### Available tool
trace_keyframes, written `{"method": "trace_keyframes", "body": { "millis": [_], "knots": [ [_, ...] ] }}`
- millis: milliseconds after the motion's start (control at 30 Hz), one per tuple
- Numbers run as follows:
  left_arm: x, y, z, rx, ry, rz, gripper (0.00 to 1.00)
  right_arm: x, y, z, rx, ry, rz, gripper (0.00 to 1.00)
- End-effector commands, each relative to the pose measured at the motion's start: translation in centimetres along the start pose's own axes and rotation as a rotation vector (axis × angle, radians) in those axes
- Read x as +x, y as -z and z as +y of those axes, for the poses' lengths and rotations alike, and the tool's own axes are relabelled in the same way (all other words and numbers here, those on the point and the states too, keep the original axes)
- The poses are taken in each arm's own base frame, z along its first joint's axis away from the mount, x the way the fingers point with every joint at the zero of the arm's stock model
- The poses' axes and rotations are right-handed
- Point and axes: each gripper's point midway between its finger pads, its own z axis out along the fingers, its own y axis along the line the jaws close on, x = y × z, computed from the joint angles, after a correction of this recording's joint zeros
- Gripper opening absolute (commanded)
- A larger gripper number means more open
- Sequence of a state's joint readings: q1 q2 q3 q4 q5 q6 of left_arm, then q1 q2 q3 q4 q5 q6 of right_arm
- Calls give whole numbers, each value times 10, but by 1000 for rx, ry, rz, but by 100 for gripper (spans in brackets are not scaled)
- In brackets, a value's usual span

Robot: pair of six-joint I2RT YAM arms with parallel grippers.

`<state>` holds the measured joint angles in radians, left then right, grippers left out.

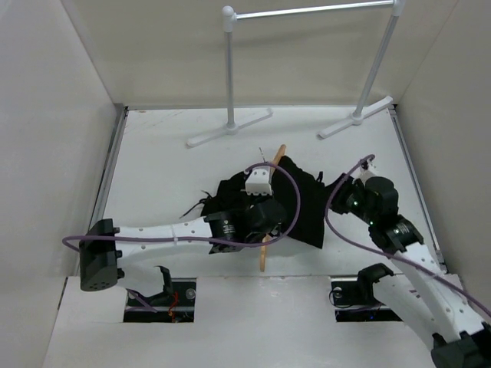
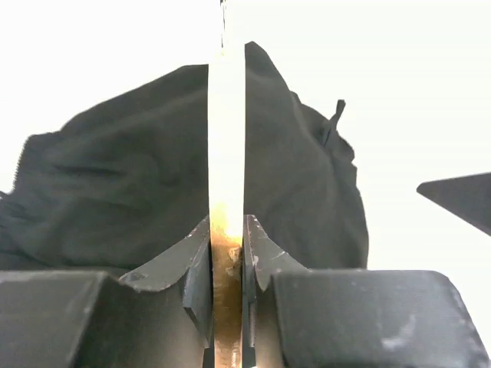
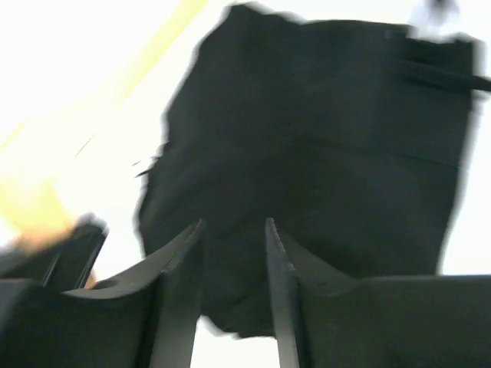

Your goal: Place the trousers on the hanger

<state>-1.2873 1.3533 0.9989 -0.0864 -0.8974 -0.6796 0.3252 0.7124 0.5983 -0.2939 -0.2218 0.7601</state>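
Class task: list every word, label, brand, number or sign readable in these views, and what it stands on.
No text can be read. The trousers, hanger and rail show no lettering; any marking on the left arm's round joint is too small to read.

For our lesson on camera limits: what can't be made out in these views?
Top view: the hanger is mostly hidden under the left arm and the trousers.
Left wrist view: the hanger's far end is cut off by the top edge.
Right wrist view: motion blur; whether the right claw touches the trousers is unclear.
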Motion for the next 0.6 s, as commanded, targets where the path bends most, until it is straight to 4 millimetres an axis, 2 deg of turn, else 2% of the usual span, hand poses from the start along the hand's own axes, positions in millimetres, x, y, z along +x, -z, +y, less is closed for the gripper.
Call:
{"method": "trace_keyframes", "body": {
  "millis": [0, 100, 233, 433, 567],
  "knots": [
    [-72, 17, -8, 4, 66, -149, 0, 11, 34, 49, -166, 43, 42, 37],
    [-87, 16, -13, 11, 78, -175, 0, 23, 58, 79, -296, 41, 72, 32],
    [-106, 12, -23, 20, 80, -210, 0, 40, 77, 117, -449, 54, 129, 40],
    [-120, 2, -32, 21, 102, -248, 0, 52, 68, 163, -519, 98, 156, 60],
    [-116, 0, -34, 23, 102, -247, 0, 64, 56, 183, -539, 140, 195, 64]
  ]
}}
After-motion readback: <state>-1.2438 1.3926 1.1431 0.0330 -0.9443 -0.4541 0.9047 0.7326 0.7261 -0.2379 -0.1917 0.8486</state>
